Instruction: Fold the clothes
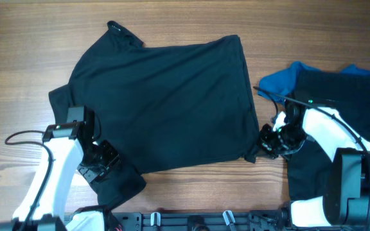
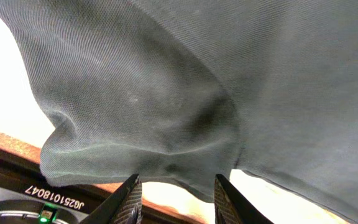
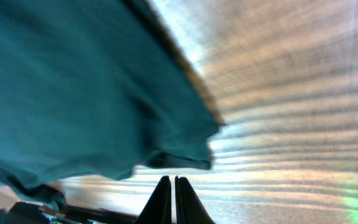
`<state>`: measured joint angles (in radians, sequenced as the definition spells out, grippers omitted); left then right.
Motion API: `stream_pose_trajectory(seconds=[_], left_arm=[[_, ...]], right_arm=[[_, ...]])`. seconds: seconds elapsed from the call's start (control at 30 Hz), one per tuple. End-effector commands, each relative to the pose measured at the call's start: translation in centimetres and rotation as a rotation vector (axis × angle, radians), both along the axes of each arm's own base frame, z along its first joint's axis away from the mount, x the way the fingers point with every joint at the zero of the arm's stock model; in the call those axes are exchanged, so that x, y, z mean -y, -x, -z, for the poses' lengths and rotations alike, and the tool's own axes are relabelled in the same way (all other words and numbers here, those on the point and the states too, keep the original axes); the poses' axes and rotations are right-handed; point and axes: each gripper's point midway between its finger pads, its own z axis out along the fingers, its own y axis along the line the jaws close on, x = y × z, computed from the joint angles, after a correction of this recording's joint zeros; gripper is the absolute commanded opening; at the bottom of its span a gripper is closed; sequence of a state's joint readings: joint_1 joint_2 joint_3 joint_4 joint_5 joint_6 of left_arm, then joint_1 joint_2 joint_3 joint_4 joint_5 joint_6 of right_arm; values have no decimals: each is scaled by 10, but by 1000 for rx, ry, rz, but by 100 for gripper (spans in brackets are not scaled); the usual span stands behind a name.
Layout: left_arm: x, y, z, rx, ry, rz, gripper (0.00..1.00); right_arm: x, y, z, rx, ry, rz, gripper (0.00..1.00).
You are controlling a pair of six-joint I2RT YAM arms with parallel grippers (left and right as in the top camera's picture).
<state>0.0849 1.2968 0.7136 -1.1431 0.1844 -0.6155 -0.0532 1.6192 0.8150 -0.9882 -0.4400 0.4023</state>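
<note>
Left claw (image 2: 178, 182), only tips visible, parted by shirt (image 2: 229, 74); right claw (image 3: 171, 182) closed.

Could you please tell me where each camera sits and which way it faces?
Overhead: fixed above, facing straight down on the black short-sleeved collared shirt spread on the wooden table; the left tool and right tool show at its edges.
Left wrist: on the left arm, facing along its parted fingers into dark fabric folds.
Right wrist: on the right arm, facing past its closed fingers at a teal-looking fabric corner over wood.
Shared: overhead and right wrist both show the table and right tool.
</note>
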Motion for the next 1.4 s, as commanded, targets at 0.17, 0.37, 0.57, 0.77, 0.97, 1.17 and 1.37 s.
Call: stream_pose_trajectory(seconds=[0.17,0.37,0.57,0.77,0.97,1.17,1.37], left_arm=[[3,10,19,-152,21,1,47],[-1,11,43,-230,-1,20,66],[5,17,64,-305,39,90,9],[11,10,47,-296,93,126,4],[9,-22,15,-157,85,170,4],[8,-25,3,-118,78,178,4],[8,-25,3,-119,78,177,4]], right_arm=[[4,-40,-32,169,14,-61,4],[3,-39,-32,167,14,-61,5],[4,-40,-32,168,15,-61,6],[11,-34,-22,149,63,-50,15],[3,-8,11,81,30,34,54],[-21,0,26,133,-121,51,74],[-31,2,26,162,-185,32,19]])
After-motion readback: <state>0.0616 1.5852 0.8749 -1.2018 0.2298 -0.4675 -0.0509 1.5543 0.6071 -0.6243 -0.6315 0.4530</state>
